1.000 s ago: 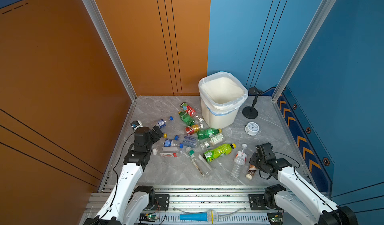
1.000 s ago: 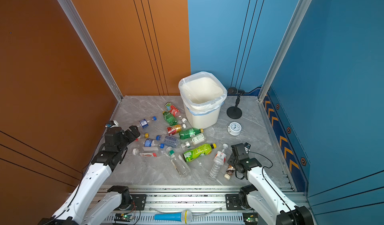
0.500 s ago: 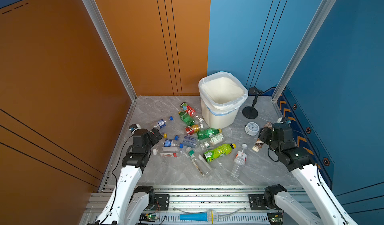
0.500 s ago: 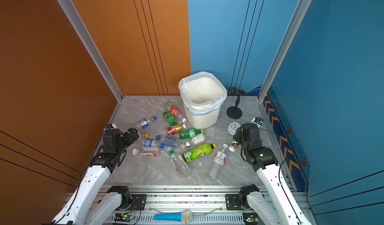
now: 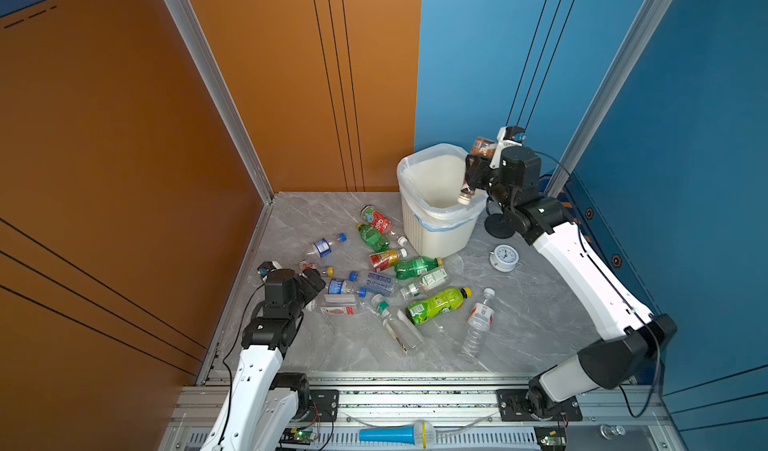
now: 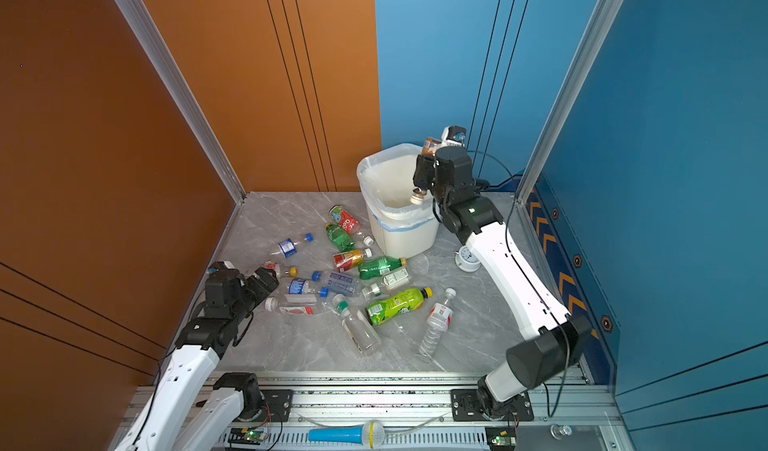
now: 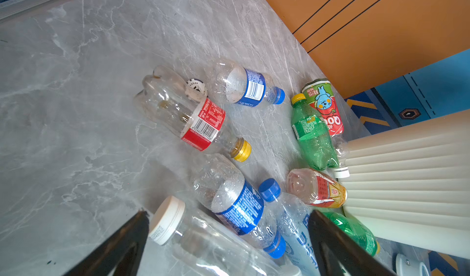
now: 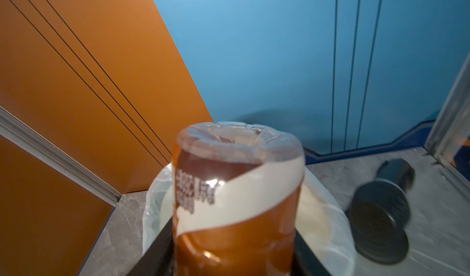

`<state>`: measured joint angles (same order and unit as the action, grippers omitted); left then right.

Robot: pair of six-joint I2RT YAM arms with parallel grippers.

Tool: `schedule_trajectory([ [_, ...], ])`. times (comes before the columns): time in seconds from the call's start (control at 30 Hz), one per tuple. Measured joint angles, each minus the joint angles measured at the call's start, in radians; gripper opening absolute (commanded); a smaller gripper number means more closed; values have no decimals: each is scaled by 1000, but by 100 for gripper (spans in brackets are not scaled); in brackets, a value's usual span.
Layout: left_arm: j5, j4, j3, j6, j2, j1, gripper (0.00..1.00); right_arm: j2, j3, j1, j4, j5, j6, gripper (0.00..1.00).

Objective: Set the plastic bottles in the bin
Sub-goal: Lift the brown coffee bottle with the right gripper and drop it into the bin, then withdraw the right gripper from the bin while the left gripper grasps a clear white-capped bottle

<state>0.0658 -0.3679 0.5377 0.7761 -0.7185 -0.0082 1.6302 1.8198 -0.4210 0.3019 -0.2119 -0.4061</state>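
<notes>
Plastic bottles (image 5: 436,305): roughly a dozen, lying loose on the grey surface (image 5: 540,303); none seen inside the bin (image 5: 434,232).

Item in transit: brown bottle (image 5: 482,148), one. It is clamped by the right claw (image 5: 473,175), cap pointing down, base up. The bin mouth sits directly below this claw, and the cap hangs close to the rim edge nearest the arm.

Left claw (image 5: 312,279): jaws wide apart, empty, low over the surface. A white-capped clear bottle (image 7: 203,239) and a blue-labelled bottle (image 7: 236,206) lie between and just ahead of its fingers.

Hazards, as judged: a release this near the rim may let the cap strike it and tip the bottle outward, toward the alarm clock (image 5: 504,257) and black stand (image 5: 498,226) beneath the arm. The bag lining (image 5: 409,170) could snag. Left claw closing in the crowd may catch two bottles or send round ones rolling.
</notes>
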Motion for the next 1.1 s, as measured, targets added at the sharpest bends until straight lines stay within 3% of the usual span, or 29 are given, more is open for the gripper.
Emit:
schedule_trajectory([
  [0.2, -19, -21, -3, 19, 22, 3, 99, 266, 256, 0, 32, 37, 38, 48],
  [0.47, -33, -34, -15, 37, 24, 10, 99, 384, 272, 1, 103, 59, 54, 51],
  [0.77, -49, -34, -21, 53, 19, 15, 100, 388, 300, 3, 117, 64, 71, 94],
  [0.83, -52, -36, -26, 60, 19, 15, 100, 377, 301, 7, 121, 76, 70, 99],
  [0.93, -56, -42, -28, 67, 15, 15, 100, 301, 235, 15, 119, 89, 70, 100],
  [1.1, -73, -41, -35, 85, 5, 15, 99, -56, -180, 15, 21, 89, 68, 99],
])
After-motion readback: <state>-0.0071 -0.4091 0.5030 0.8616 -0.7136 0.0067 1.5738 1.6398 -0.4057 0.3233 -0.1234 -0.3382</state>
